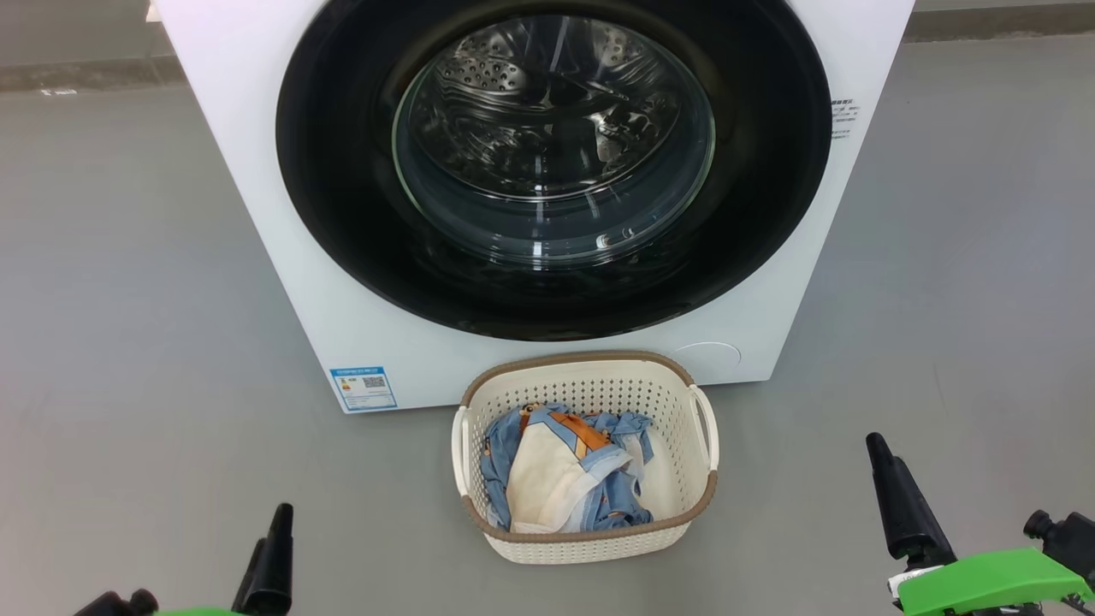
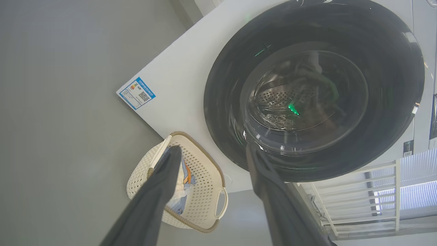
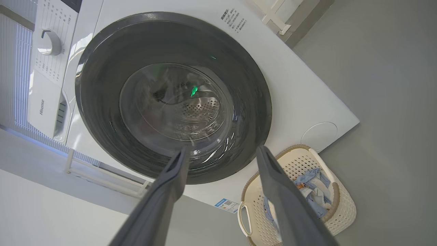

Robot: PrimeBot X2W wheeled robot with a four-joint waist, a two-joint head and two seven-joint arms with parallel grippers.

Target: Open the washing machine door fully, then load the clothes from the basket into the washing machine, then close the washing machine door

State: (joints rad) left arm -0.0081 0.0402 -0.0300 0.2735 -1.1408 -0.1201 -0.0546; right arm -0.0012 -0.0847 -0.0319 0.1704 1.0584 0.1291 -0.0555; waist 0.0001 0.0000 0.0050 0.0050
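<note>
The white washing machine [image 1: 257, 171] stands straight ahead. Its round washing machine door [image 1: 342, 214], black-rimmed with a glass centre, lies flat against the front, and the steel drum shows through the glass. On the floor before it sits the cream basket [image 1: 582, 358], with the blue, cream and orange clothes [image 1: 556, 479] bundled inside. My left gripper [image 2: 211, 150] is open and empty, back from the basket at lower left. My right gripper [image 3: 222, 150] is open and empty at lower right, one of its dark fingers [image 1: 898, 500] pointing up.
Grey floor [image 1: 128, 342] spreads on both sides of the machine and around the basket. A blue label sticker [image 1: 363, 387] marks the machine's lower left corner. A white rack [image 2: 375, 191] stands beside the machine, and the control panel with its dial [image 3: 49, 42] is above the door.
</note>
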